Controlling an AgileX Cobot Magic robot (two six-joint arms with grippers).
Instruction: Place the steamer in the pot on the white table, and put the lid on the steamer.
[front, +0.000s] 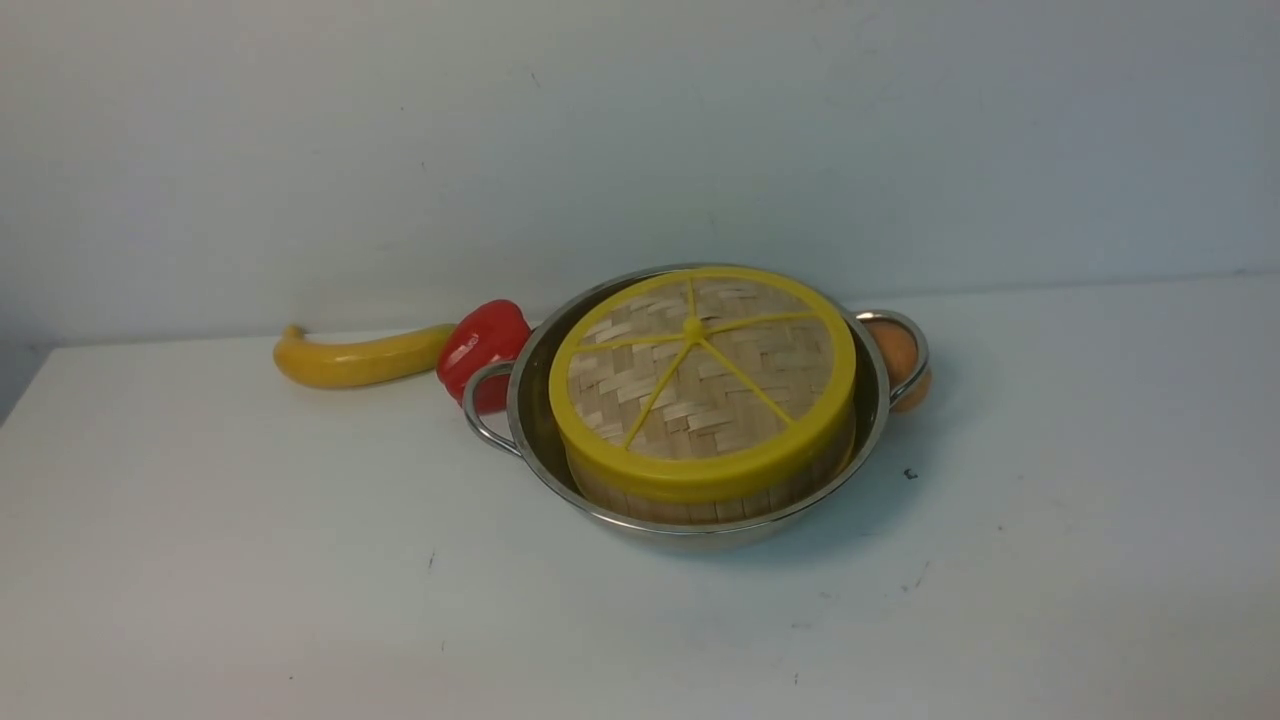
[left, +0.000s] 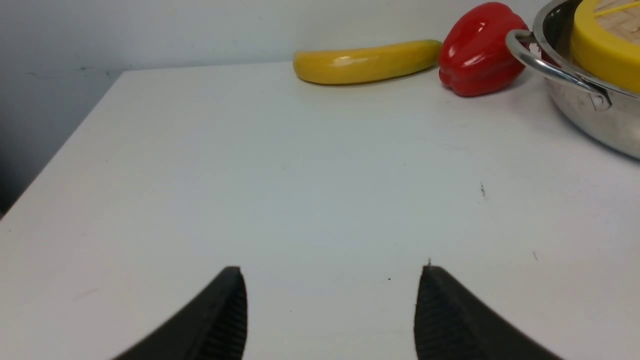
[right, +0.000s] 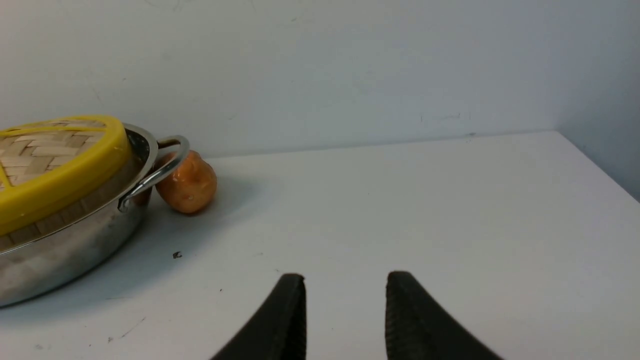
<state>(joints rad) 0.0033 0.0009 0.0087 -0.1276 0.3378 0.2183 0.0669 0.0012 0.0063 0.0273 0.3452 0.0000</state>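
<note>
The lid (front: 702, 380) is sitting on the steamer (front: 700, 498), which is resting inside the pot (front: 690, 400) on the white table (front: 250, 560). The left end effector (left: 332, 300) is hovering wide open and empty, well apart from the pot, as is the right end effector (right: 345, 310), partly open and empty.

Front view taken from above and facing forward, wrist views set low over the white table (front: 200, 560), the pot (front: 870, 420) shared by all.
</note>
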